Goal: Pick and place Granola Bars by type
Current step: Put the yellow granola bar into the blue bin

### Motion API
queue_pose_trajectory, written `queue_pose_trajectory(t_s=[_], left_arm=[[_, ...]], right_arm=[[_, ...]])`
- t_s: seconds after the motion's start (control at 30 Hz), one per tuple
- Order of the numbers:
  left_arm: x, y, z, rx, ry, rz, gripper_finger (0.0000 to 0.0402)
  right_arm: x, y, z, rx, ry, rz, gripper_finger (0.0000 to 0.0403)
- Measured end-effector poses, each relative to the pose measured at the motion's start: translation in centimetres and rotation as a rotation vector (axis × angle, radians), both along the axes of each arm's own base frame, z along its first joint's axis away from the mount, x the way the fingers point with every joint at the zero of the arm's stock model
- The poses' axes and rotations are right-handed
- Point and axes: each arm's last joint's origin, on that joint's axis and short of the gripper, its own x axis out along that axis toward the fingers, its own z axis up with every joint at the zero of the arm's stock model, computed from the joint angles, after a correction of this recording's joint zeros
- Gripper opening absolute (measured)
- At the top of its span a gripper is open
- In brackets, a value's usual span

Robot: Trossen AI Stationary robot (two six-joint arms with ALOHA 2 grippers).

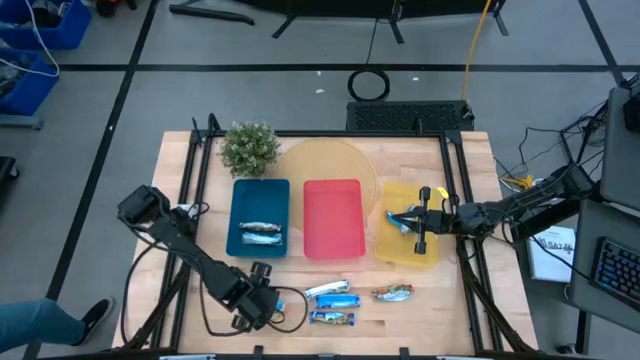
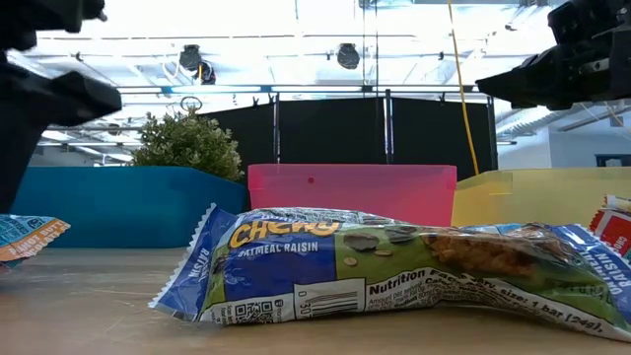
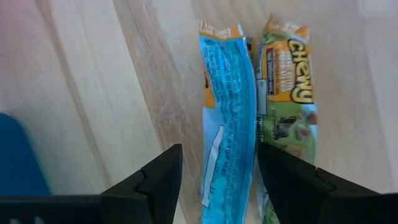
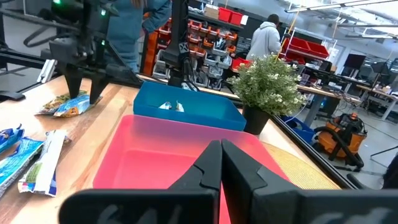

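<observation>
Hovering left tool (image 3: 217, 180), fingers apart, straddles blue bar (image 3: 227, 118); green bar (image 3: 289, 118) touching it may be pinched too. Both at table's 6 o'clock. Right tool (image 4: 221, 165) shut, over yellow tray (image 4: 155, 155).

Wooden table (image 1: 180, 180) carries trays (image 1: 332, 217), plant (image 1: 249, 148), Granola Bars (image 1: 333, 294).

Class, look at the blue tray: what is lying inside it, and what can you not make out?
Inside the blue tray lie silvery granola bars, apparently two, side by side near its front end. The rest of its floor is bare. Their labels cannot be read, and nothing shows what lies beneath them.
</observation>
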Motion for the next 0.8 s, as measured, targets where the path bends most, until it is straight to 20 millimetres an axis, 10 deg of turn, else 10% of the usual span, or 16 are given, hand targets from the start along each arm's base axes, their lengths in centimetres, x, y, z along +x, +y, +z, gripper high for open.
queue_pose_trajectory(t_s=[0.43, 0.6, 0.8], left_arm=[[1.0, 0.9, -1.8, -0.080, 0.141, 0.014, 0.0129], [1.0, 1.4, -0.6, -0.123, 0.141, 0.032, 0.0034], [-0.2, 2.3, 3.0, -0.143, 0.085, 0.024, 0.0038]], right_arm=[[0.0, 0.0, 0.0, 0.005, 0.000, 0.000, 0.0000], [0.0, 0.0, 0.0, 0.015, 0.003, 0.000, 0.0000], [0.0, 0.0, -0.1, 0.026, 0.006, 0.000, 0.0000]])
